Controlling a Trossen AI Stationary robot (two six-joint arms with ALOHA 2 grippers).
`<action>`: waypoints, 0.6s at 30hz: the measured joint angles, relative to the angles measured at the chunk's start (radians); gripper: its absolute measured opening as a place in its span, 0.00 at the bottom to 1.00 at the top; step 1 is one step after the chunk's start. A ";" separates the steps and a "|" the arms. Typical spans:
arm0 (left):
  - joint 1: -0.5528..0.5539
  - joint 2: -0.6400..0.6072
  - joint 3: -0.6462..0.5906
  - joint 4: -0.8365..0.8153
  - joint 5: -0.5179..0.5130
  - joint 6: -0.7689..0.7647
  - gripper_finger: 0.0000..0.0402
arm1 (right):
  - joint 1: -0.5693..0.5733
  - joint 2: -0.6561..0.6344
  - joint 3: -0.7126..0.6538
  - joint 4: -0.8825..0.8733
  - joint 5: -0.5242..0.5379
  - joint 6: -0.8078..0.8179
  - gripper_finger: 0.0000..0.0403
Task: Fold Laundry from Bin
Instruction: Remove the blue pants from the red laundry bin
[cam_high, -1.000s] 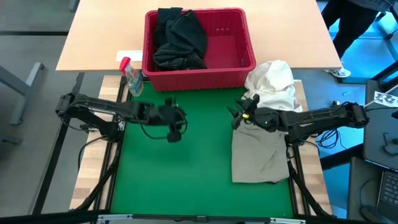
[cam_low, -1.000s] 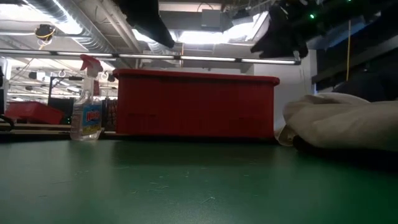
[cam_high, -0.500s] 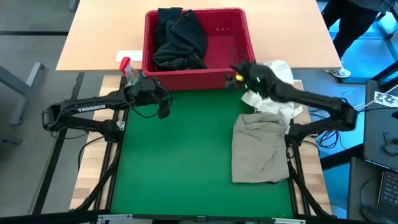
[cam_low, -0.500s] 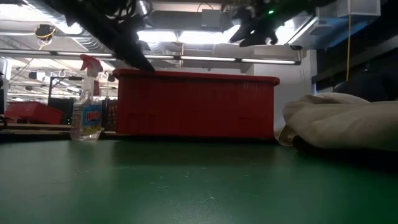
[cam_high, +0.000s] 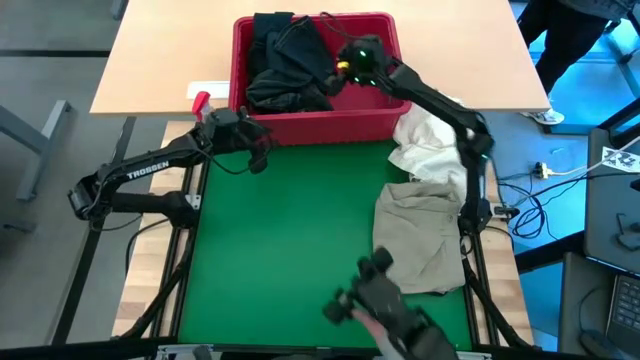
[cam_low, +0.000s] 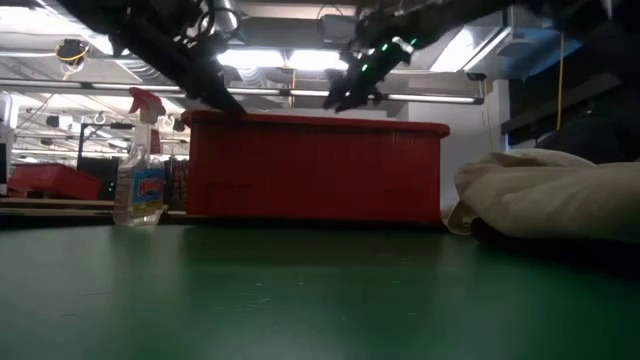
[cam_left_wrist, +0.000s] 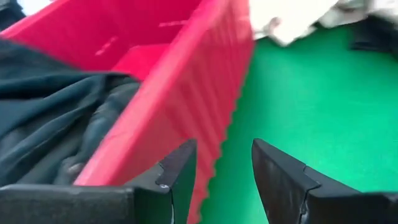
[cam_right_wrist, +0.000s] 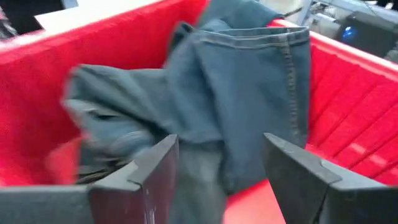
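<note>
The left gripper (cam_high: 262, 158) hung spread and empty at the near rim of the red slotted plastic bin (cam_high: 385, 108). Inside, the dark crumpled laundry (cam_high: 285, 62) lay piled at its left end. The right gripper (cam_high: 342, 68), also spread and empty, hovered over this pile, probably to pick a garment.

The bin (cam_high: 385, 120) stands at twelve o'clock, behind the mat (cam_high: 280, 250); dark laundry (cam_high: 285, 65) lies in its nine o'clock half; a spray bottle (cam_high: 208, 110) stands just beside the bin at nine o'clock; a white bundle (cam_high: 435, 140) lies at two o'clock, a folded garment (cam_high: 415, 235) before it, on the mat.
</note>
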 joint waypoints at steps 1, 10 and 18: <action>0.020 0.000 0.000 0.004 -0.008 0.001 0.37 | -0.013 0.047 0.057 -0.018 0.000 -0.013 0.57; 0.121 0.001 0.000 0.072 -0.054 -0.026 0.37 | -0.122 0.316 0.334 -0.083 -0.022 -0.012 0.57; 0.131 0.002 0.001 0.103 -0.260 -0.038 0.37 | -0.132 0.346 0.337 -0.107 -0.101 0.040 0.57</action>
